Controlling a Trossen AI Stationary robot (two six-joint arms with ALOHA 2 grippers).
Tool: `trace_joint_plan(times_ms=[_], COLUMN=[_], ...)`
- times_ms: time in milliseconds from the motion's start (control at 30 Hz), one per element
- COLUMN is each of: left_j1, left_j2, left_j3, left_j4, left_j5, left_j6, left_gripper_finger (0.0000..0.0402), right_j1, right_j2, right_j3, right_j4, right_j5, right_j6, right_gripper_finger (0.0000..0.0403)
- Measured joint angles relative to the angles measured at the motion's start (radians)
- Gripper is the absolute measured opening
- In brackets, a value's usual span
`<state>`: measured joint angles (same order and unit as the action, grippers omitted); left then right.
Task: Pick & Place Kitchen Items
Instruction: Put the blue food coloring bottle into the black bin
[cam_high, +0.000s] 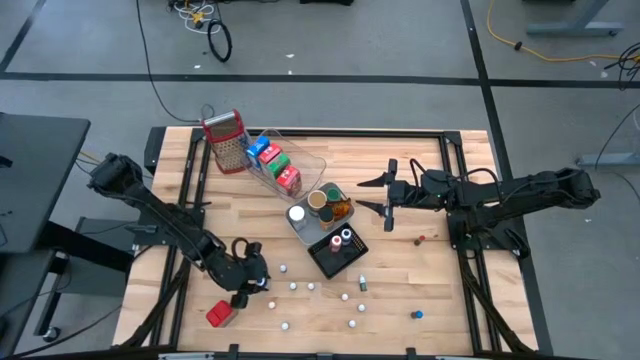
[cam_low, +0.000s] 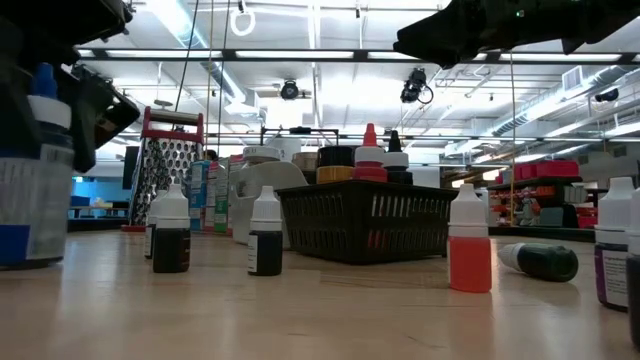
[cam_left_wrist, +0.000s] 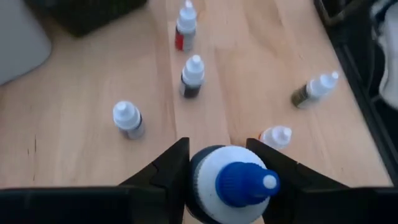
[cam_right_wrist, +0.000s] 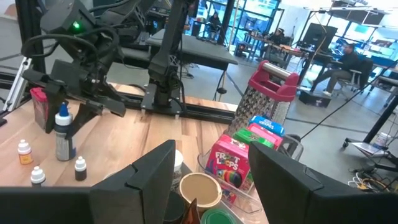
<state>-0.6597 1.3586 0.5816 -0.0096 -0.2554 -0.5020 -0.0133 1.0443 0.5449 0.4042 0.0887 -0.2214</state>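
Note:
My left gripper (cam_left_wrist: 217, 148) is low over the table's near left (cam_high: 252, 283), shut on a clear bottle with a white shoulder and blue cap (cam_left_wrist: 239, 183). That bottle is held upright above the wood (cam_right_wrist: 62, 134). Several small white-capped dropper bottles (cam_left_wrist: 192, 74) stand just beyond it, and one (cam_left_wrist: 314, 90) lies on its side. A red carton (cam_high: 220, 314) lies near the front edge. My right gripper (cam_high: 388, 195) hangs open and level, high over the trays, with nothing between its fingers (cam_right_wrist: 214, 158). My left gripper pinches the blue-capped bottle between its two fingers, one on each side of the body just under the white shoulder (cam_left_wrist: 198, 174). The fingers slant down at it from the table's left. The bottle is upright with its base off the table (cam_low: 25, 262).
A clear tray of cartons (cam_high: 280, 165) and a red-topped grater (cam_high: 225, 140) stand at the far left. A grey tray with jars (cam_high: 318, 205) and a black tray (cam_high: 335, 250) sit mid-table. A green bottle (cam_high: 362, 284) and a blue cap (cam_high: 417, 314) lie nearer the front.

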Motion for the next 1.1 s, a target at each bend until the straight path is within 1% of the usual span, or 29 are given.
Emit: trace_joint_plan(times_ms=[167,267,333,433,600,667,800,900,1000,1100], left_j1=[0.027,0.053,0.074,0.111,0.211,0.257,0.338,0.382,0.407,0.413], left_j2=[-0.01,-0.027,-0.033,-0.033,-0.014,-0.008,0.021,0.07,0.13,0.19], left_j3=[0.0,0.0,0.014,0.061,0.121,0.134,0.135,0.135,0.135,0.136], left_j4=[0.161,0.282,0.325,0.32,0.308,0.32,0.314,0.311,0.352,0.432], left_j5=[-0.101,-0.116,-0.107,-0.098,-0.09,-0.052,0.015,0.047,0.089,0.078], left_j6=[-0.087,-0.061,-0.012,0.062,0.194,0.223,0.218,0.177,0.194,0.218], left_gripper_finger=[0.015,0.016,0.0164,0.0159,0.015,0.0156,0.0171,0.0168,0.0158,0.0155], right_j1=[0.0,0.0,0.0,0.0,0.0,0.0,0.0,0.0,0.0,0.0], right_j2=[0.0,0.0,0.0,0.0,0.0,0.0,0.0,0.0,0.0,0.0], right_j3=[0.0,0.0,0.001,0.002,0.002,0.002,0.002,0.002,0.002,0.002], right_j4=[0.0,0.0,0.001,0.006,0.013,0.015,0.015,0.018,0.017,0.017], right_j5=[0.0,0.0,0.0,0.0,0.0,0.0,0.0,0.0,0.0,0.0], right_j6=[0.0,0.0,0.0,-0.001,-0.001,-0.001,-0.001,-0.001,-0.001,-0.001], right_gripper_finger=[0.0214,0.0214,0.0214,0.0214,0.0214,0.0214,0.0214,0.0214,0.0214,0.0214])
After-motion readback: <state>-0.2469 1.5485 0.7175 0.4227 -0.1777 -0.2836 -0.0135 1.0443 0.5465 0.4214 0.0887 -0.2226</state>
